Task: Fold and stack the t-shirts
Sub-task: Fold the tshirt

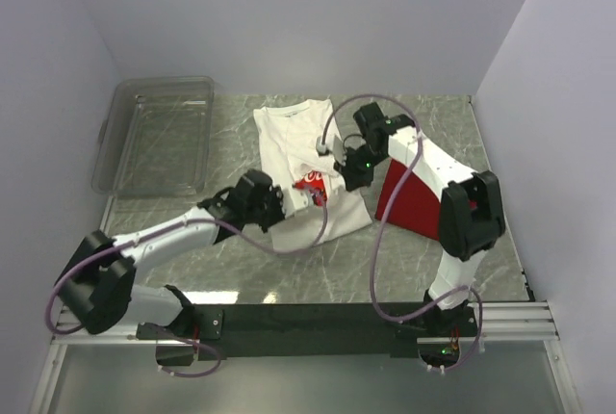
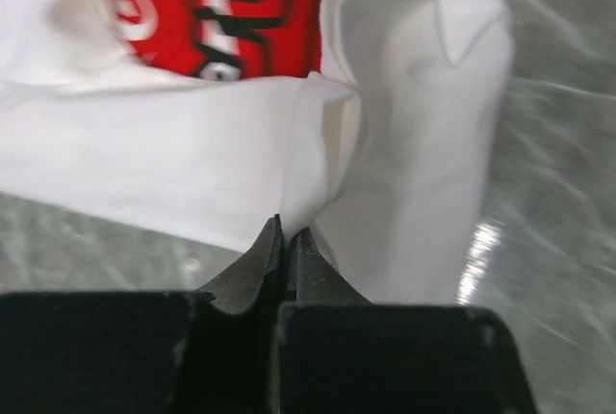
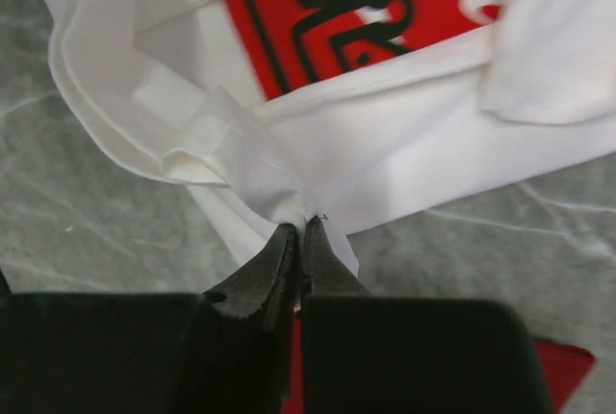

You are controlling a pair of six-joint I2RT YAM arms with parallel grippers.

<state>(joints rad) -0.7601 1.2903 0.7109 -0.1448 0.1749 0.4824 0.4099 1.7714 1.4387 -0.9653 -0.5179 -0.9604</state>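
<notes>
L claw (image 2: 286, 231) & R claw (image 3: 300, 226) both pinched shut on white t-shirt (image 1: 289, 135) edges, 7 & 3 o'clock, prob. to fold it over; red t-shirt (image 1: 414, 210) lies at 4 o'clock.

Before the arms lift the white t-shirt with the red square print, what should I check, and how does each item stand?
1. Left gripper shut on the white cloth t-shirt with the red square print: ok.
2. Right gripper shut on the same shirt's edge: ok.
3. White shirt lying smooth: not ok, it is bunched near both grippers.
4. Plain red cloth shirt apart from the white one: ok.
5. Clear plastic bin away from both shirts: ok.
</notes>
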